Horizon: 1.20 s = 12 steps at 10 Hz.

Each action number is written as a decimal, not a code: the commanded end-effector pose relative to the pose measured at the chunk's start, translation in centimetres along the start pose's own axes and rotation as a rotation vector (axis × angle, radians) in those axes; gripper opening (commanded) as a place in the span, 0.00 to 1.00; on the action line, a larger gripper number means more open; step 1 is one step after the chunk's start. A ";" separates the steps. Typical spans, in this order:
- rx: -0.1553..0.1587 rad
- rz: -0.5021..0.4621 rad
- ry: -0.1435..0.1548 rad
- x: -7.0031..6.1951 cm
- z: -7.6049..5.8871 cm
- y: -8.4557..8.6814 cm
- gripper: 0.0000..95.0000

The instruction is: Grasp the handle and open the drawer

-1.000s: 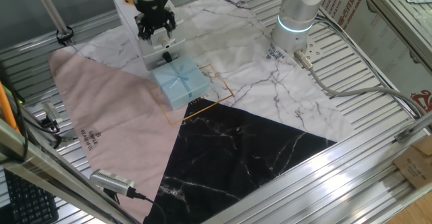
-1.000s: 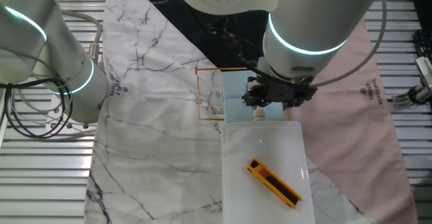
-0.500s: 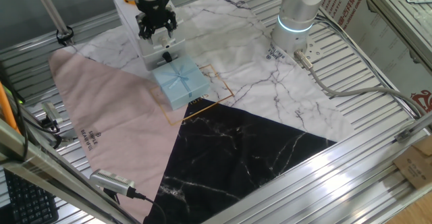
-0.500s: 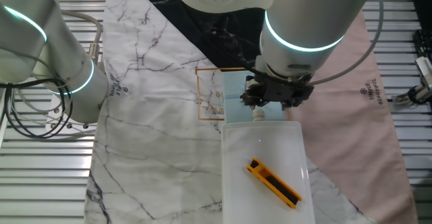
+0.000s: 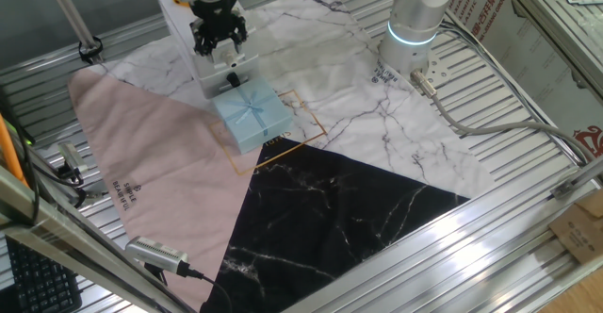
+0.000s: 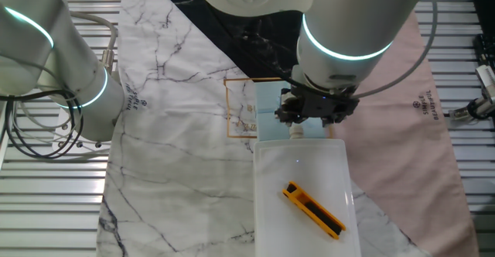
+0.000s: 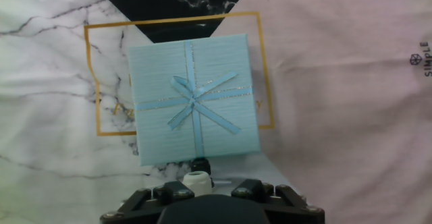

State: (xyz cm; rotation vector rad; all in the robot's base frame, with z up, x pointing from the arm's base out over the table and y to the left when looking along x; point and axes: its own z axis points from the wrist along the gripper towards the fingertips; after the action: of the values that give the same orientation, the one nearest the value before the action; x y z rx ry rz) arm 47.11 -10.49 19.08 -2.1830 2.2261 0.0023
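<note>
A small light-blue flat gift box [image 5: 251, 114] with a bow is on the cloth, also seen in the hand view [image 7: 194, 99] and mostly hidden behind the arm in the other fixed view [image 6: 267, 107]. The drawer is the white box behind it, and its handle is the small white knob on the front. My gripper [image 5: 220, 40] hangs above the edge between the blue box and the white box, apart from the bow. Its fingers look spread and hold nothing. In the hand view only its black housing [image 7: 212, 207] shows at the bottom edge.
A taller white translucent box [image 6: 303, 195] holding a yellow and black tool [image 6: 313, 209] stands right behind the blue box. A small white knob [image 7: 197, 181] on its front points toward the blue box. An orange square outline [image 7: 94, 82] is printed on the cloth. A second arm's base [image 5: 415, 30] stands at the back.
The gripper has shifted only very slightly. The blue box and the white box have not moved.
</note>
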 end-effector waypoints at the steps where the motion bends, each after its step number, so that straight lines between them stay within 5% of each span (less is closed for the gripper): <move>1: 0.006 0.004 -0.002 0.0 0.4 0.3 0.60; 12: 0.023 0.000 0.008 -0.1 1.6 0.8 0.60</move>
State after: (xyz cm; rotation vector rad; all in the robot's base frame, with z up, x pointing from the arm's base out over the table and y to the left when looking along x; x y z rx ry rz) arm 46.28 -10.39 17.47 -2.1733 2.2193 -0.0344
